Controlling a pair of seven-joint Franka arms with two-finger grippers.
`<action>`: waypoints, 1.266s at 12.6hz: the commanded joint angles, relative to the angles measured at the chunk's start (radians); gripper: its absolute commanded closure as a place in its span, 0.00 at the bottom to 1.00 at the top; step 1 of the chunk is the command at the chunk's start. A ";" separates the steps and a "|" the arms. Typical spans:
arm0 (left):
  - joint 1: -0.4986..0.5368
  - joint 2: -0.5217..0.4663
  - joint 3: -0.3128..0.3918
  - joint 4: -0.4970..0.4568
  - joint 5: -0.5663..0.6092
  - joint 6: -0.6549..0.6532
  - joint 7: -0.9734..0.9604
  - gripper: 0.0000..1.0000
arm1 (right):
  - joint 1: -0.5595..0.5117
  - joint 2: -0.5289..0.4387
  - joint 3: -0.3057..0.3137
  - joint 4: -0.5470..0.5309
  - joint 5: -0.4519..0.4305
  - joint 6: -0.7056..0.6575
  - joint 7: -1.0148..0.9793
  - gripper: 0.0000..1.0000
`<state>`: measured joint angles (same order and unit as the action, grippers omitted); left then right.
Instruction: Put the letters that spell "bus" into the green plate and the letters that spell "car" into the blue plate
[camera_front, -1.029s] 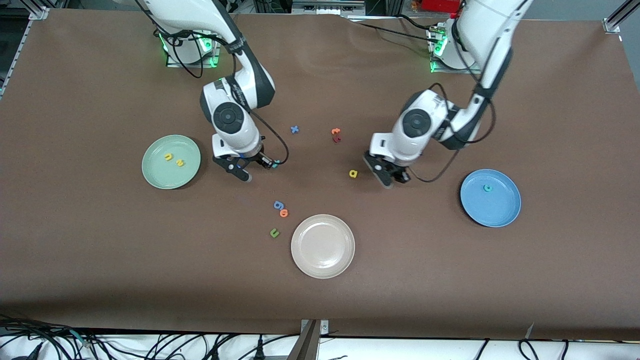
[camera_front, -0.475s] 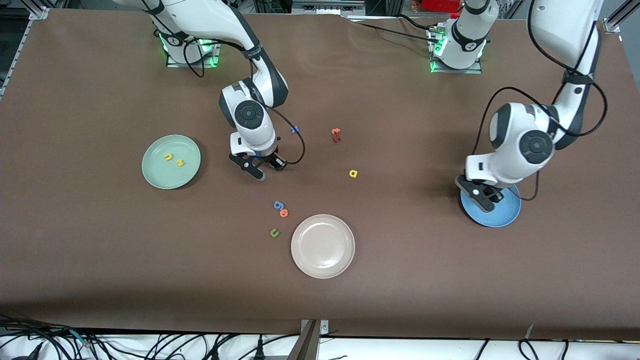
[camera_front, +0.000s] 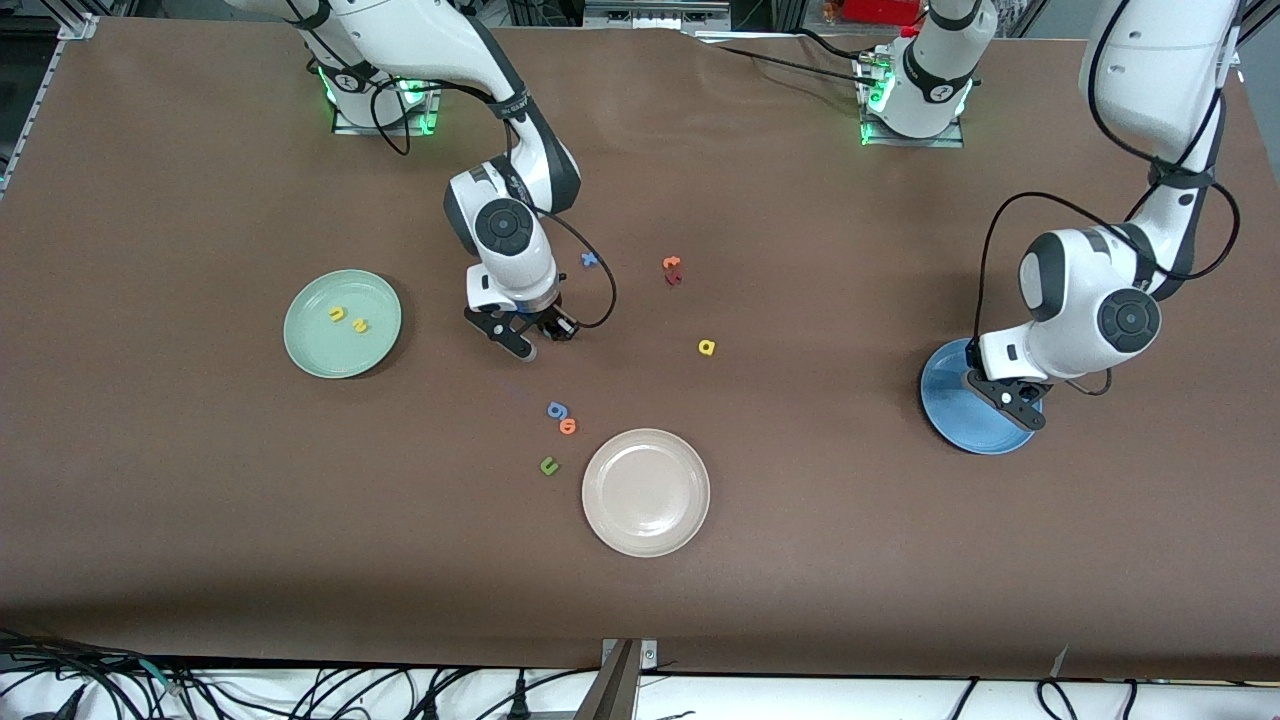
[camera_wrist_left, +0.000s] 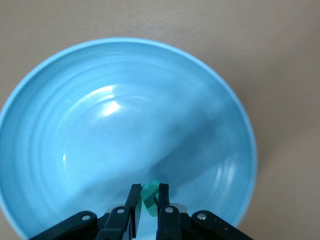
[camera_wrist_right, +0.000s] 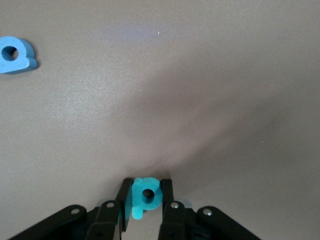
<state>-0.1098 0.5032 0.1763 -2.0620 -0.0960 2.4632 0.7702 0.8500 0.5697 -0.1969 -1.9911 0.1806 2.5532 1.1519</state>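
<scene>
My left gripper (camera_front: 1018, 408) hangs over the blue plate (camera_front: 948, 395), shut on a teal r (camera_wrist_left: 150, 196); the plate's bowl fills most of the left wrist view. Low over the table between the green plate (camera_front: 315, 348) and the yellow a (camera_front: 706, 347), my right gripper (camera_front: 522, 343) has its fingers pressed on both sides of the teal b (camera_wrist_right: 145, 196). In the front view that b is hidden under the hand. A yellow u (camera_front: 337, 315) and a yellow s (camera_front: 360, 325) lie in the green plate.
A beige plate (camera_front: 645, 492) sits nearest the front camera. A blue g (camera_front: 556, 409), orange o (camera_front: 568, 426) and green u (camera_front: 548, 465) lie beside it. A blue x (camera_front: 589, 259) and orange and dark red letters (camera_front: 672, 270) lie nearer the bases.
The left arm swung from beside the yellow a to over the blue plate, carrying the teal r. The right gripper shifted a little toward the table's middle and closed on the b.
</scene>
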 joint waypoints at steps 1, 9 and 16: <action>-0.004 0.015 -0.001 0.016 -0.037 0.014 0.018 0.98 | 0.006 -0.020 -0.024 0.012 0.000 -0.072 -0.053 0.85; -0.016 -0.046 -0.011 0.022 -0.024 -0.006 0.032 0.00 | 0.004 -0.129 -0.379 -0.006 -0.003 -0.419 -0.730 0.85; -0.160 -0.163 -0.124 0.040 -0.040 -0.205 -0.173 0.00 | -0.034 -0.113 -0.552 -0.170 0.019 -0.314 -1.117 0.74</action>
<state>-0.2356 0.3500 0.0699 -2.0098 -0.1004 2.2685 0.6763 0.8063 0.4548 -0.7508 -2.1050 0.1808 2.1693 0.0584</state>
